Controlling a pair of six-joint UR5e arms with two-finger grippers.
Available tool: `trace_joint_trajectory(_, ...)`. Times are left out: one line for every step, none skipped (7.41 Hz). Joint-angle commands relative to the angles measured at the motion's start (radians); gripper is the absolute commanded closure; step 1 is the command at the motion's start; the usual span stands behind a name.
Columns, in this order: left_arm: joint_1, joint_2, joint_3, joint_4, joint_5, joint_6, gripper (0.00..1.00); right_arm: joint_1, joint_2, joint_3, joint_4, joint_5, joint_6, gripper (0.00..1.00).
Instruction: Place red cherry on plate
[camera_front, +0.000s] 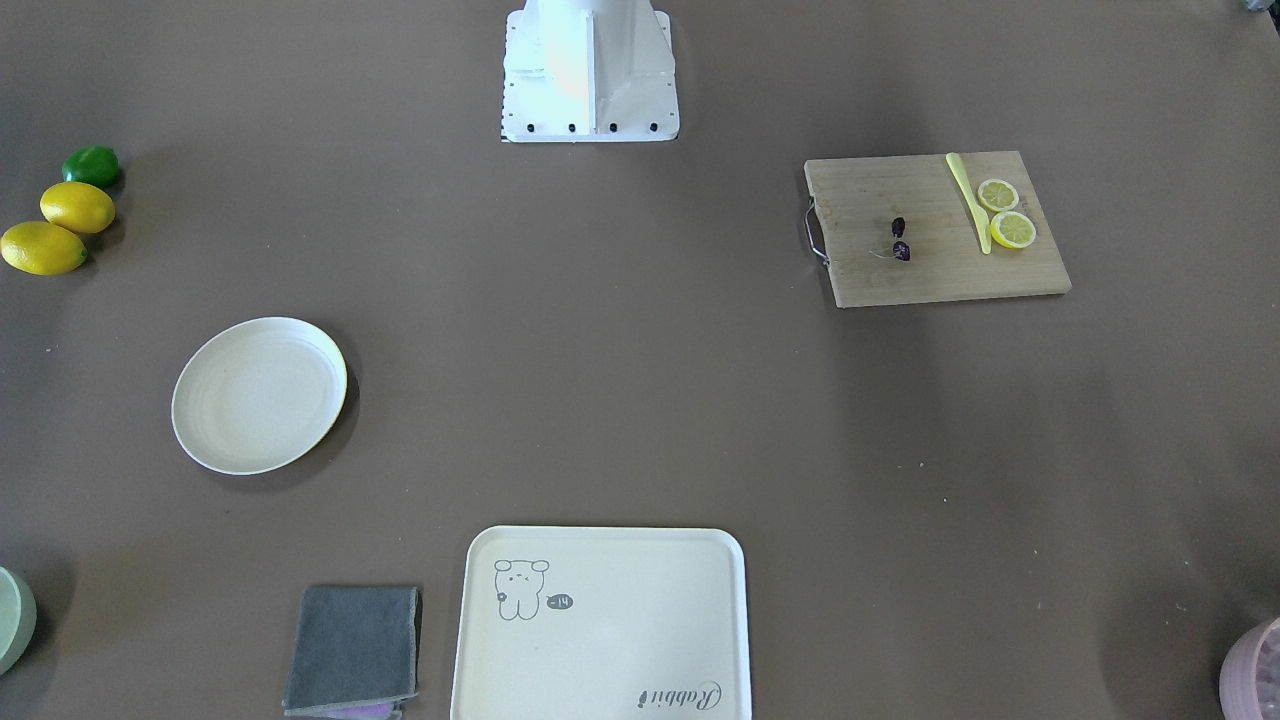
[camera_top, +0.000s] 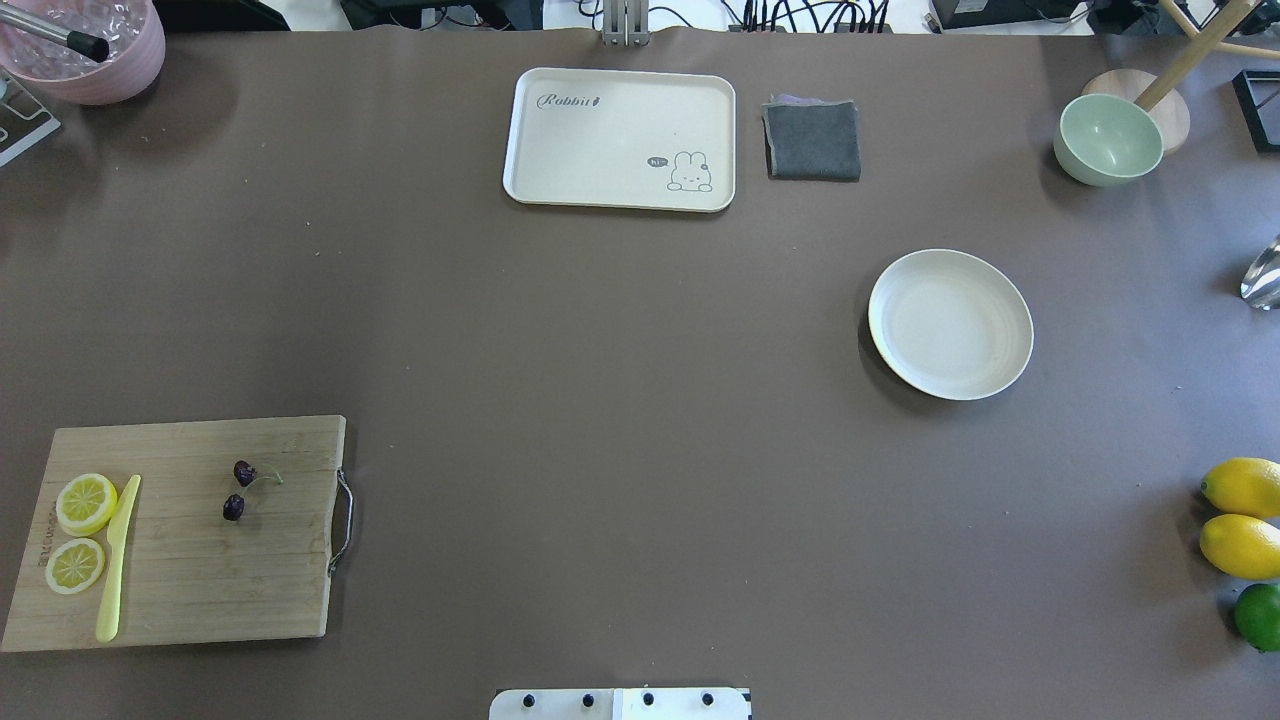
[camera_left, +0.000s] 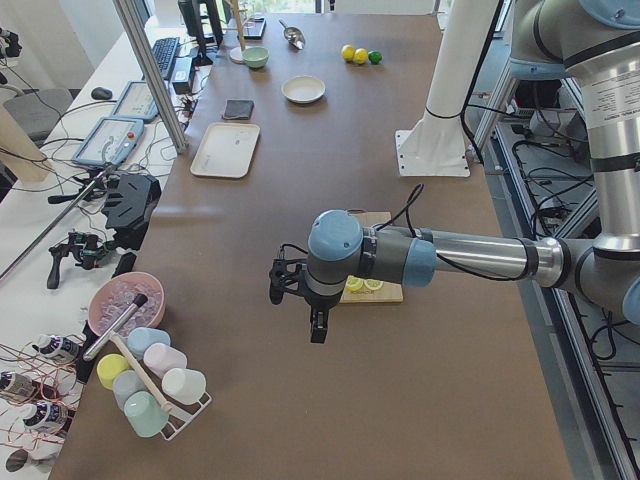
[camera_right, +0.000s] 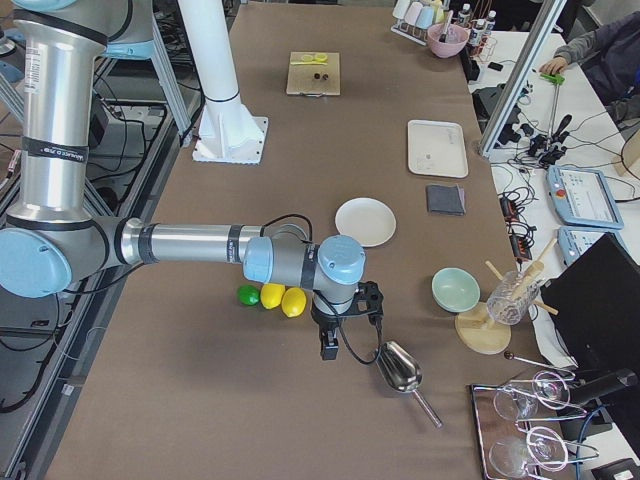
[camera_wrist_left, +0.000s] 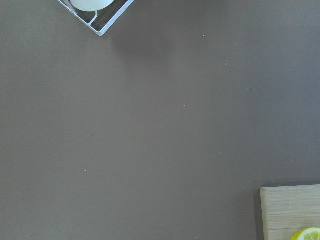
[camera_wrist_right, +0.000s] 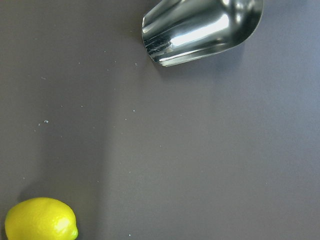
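Red cherry: two tiny dark, glossy fruits on a thin curved stem, lying on a rectangular bamboo cutting board w/ a metal handle, at the tabletop's left-near corner. On the same board, well apart from the cherries: two lemon slices just beside a pale yellow plastic knife.

Plate: round, cream, low rim, matte, on the right side, far from the board. Cream rect. tray w/ a rabbit drawing sat at the far edge, a folded grey cloth beside it, then a mint bowl.

Two lemons and a lime lay at the right edge, near a shiny metal scoop.

Left gripper hung above the tabletop near the board; right gripper near the lemons. Spread or pressed together: can't tell for either.
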Motion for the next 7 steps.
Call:
trace_joint_trajectory(0.000, -0.003, -0.002, -0.005, 0.002, 0.002, 0.02, -0.002, 0.000, 0.001, 0.000, 0.003, 0.002, 0.00)
trace_joint_trajectory(-0.001, -0.002, 0.000, -0.036, 0.002, 0.000, 0.02, -0.002, 0.002, 0.001, 0.002, 0.003, 0.002, 0.00)
trace_joint_trajectory(-0.001, -0.002, -0.002, -0.039, 0.002, 0.000, 0.02, -0.002, 0.002, 0.001, 0.002, 0.003, 0.002, 0.00)
trace_joint_trajectory(-0.001, -0.002, -0.003, -0.039, 0.002, 0.000, 0.02, -0.002, 0.006, 0.004, 0.002, 0.003, 0.002, 0.00)
trace_joint_trajectory(0.000, -0.005, -0.008, -0.050, 0.000, 0.000, 0.02, -0.002, 0.011, 0.017, 0.003, 0.003, 0.002, 0.00)
trace_joint_trajectory(0.000, -0.012, -0.010, -0.121, 0.000, -0.002, 0.02, -0.002, 0.020, 0.052, 0.020, 0.003, 0.005, 0.00)
trace_joint_trajectory(-0.001, -0.014, 0.000, -0.251, 0.002, -0.009, 0.02, 0.000, 0.026, 0.100, 0.069, -0.003, 0.011, 0.00)
